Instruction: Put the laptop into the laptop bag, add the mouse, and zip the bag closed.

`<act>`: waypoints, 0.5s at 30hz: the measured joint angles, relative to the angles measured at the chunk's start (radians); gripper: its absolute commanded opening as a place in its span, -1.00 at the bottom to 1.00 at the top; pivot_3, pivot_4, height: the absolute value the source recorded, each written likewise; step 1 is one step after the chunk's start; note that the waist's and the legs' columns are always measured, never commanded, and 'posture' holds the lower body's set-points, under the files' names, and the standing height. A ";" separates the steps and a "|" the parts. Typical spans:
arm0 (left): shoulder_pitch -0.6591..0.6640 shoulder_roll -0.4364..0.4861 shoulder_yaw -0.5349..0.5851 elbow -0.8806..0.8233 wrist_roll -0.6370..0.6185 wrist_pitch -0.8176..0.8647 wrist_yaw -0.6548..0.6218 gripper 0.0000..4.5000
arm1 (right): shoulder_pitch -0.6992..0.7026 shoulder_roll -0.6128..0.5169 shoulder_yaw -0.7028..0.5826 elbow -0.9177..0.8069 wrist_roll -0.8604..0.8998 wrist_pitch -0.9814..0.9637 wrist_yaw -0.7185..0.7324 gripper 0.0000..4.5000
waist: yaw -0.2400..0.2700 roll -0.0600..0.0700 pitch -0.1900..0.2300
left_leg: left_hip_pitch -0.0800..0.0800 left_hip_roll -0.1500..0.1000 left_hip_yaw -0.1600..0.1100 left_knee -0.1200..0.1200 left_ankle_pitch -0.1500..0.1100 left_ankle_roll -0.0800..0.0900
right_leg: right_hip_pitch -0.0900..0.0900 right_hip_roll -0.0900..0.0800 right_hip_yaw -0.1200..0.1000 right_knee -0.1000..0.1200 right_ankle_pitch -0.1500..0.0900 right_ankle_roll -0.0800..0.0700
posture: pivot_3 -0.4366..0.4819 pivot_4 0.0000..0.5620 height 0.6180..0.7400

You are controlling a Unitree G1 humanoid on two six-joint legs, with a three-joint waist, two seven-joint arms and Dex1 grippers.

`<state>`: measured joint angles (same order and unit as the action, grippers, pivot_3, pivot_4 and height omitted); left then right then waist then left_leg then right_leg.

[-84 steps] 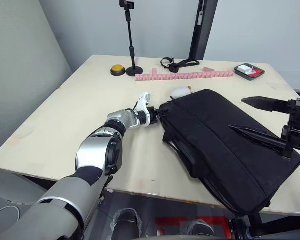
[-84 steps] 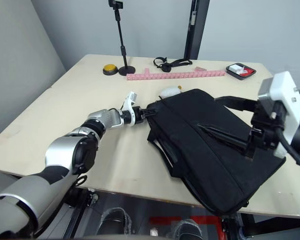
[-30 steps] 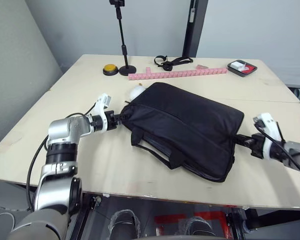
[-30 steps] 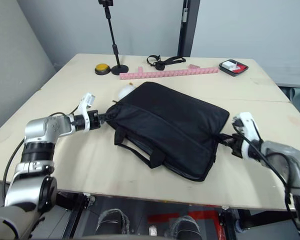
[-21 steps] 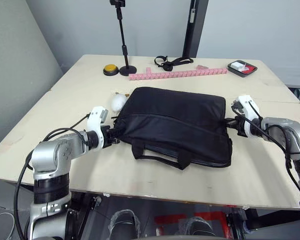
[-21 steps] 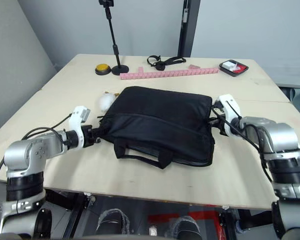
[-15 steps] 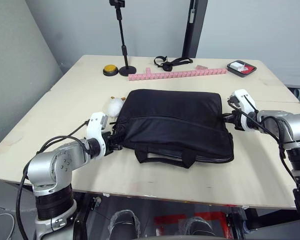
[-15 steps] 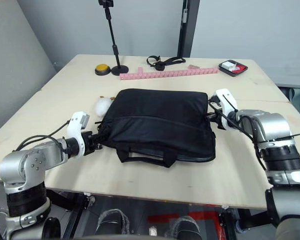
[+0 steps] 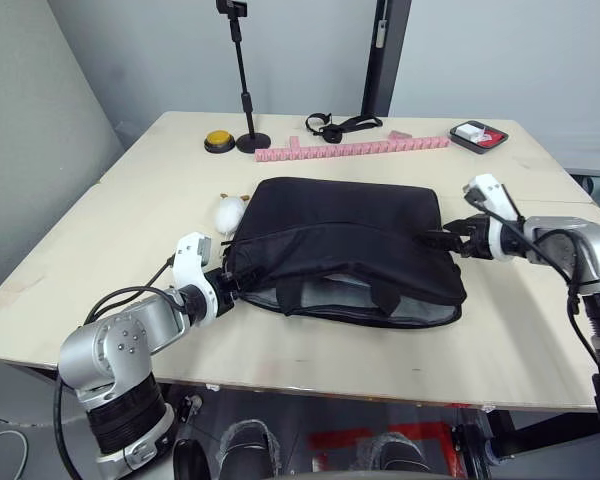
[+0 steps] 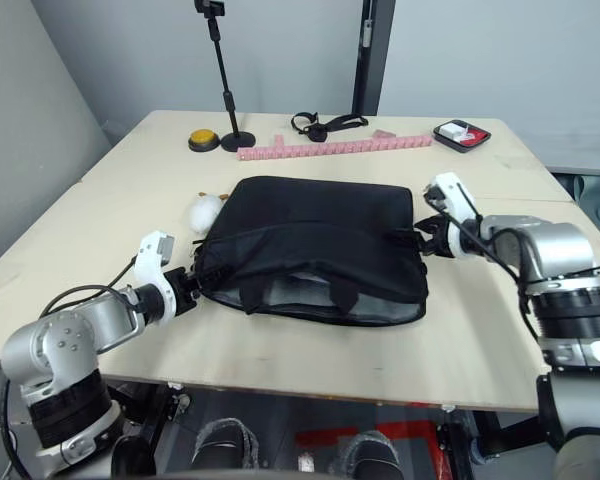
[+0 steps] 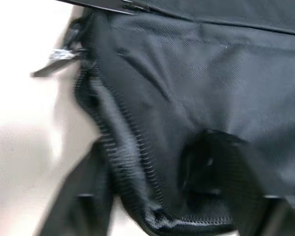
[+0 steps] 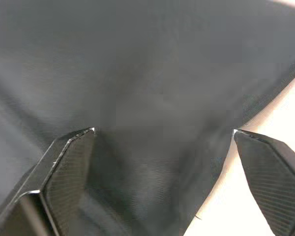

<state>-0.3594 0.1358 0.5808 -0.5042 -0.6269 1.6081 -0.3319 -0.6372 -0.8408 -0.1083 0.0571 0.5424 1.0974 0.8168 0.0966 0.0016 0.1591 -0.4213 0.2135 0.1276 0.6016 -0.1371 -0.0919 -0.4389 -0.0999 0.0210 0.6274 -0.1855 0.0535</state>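
While the laptop bag (image 9: 345, 243) lies flat near the middle of the counter (image 9: 140, 210) with its front edge gaping, a pale grey band shows inside the opening, which I take to be the laptop (image 9: 330, 298) already slid in, though I cannot be sure. At the bag's left corner sits the left gripper (image 9: 232, 287), pressed against the fabric by the zipper end; whether it has hold of anything I cannot tell. By the bag's right end, the right gripper (image 12: 162, 147) stands spread wide, the black cloth lying between its fingers but not pinched. A lumpy white soft thing (image 9: 229, 211) rests just beside the bag's far left corner; I see no sleek mouse on the counter. Judging from this, the zip is far from drawn, and the risk is that pulling at one corner drags the whole limp bag across the counter, since the other end is not held
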 measured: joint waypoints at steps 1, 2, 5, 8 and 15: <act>0.011 0.031 0.001 0.007 -0.046 0.000 -0.011 0.48 | 0.004 -0.014 -0.010 -0.012 0.010 0.006 0.008 1.00 | 0.001 0.000 0.000 | 0.000 0.000 0.000 -0.001 0.000 0.000 | 0.000 0.000 0.000 0.000 0.000 0.000 | -0.05 -0.47 0.88; 0.036 0.107 -0.003 0.038 -0.142 0.001 -0.041 0.48 | 0.019 -0.039 -0.033 -0.029 0.027 0.022 0.021 1.00 | 0.003 0.000 0.000 | 0.000 0.001 0.000 -0.002 0.000 0.000 | -0.001 0.001 0.000 -0.001 0.000 0.000 | -0.05 -0.47 0.88; 0.072 0.335 0.009 0.171 -0.318 0.001 -0.138 0.48 | 0.085 -0.125 -0.105 -0.044 0.082 0.089 0.068 1.00 | 0.012 0.000 0.000 | 0.001 0.001 0.000 -0.004 0.000 -0.001 | -0.001 0.002 0.000 -0.002 -0.001 0.000 | -0.05 -0.47 0.88; 0.045 0.517 -0.005 0.335 -0.328 -0.001 -0.225 0.48 | 0.175 -0.182 -0.203 -0.111 0.179 0.152 0.144 1.00 | 0.013 0.000 0.000 | 0.002 0.001 0.002 -0.004 -0.002 -0.003 | 0.001 0.002 0.002 -0.003 -0.001 0.000 | -0.05 -0.47 0.88; -0.094 0.596 -0.102 0.557 -0.362 -0.015 -0.411 0.48 | 0.339 -0.208 -0.348 -0.180 0.302 0.194 0.213 1.00 | 0.012 0.000 0.000 | 0.007 0.000 0.003 -0.003 -0.005 -0.009 | 0.004 0.001 0.004 -0.002 0.000 0.000 | -0.05 -0.47 0.88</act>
<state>-0.4529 0.7318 0.4784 0.0528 -0.9886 1.5935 -0.7431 -0.2987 -1.0483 -0.4560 -0.1224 0.8444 1.2912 1.0297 0.1086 0.0016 0.1587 -0.4140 0.2139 0.1309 0.5988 -0.1424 -0.1004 -0.4348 -0.0990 0.0246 0.6257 -0.1856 0.0533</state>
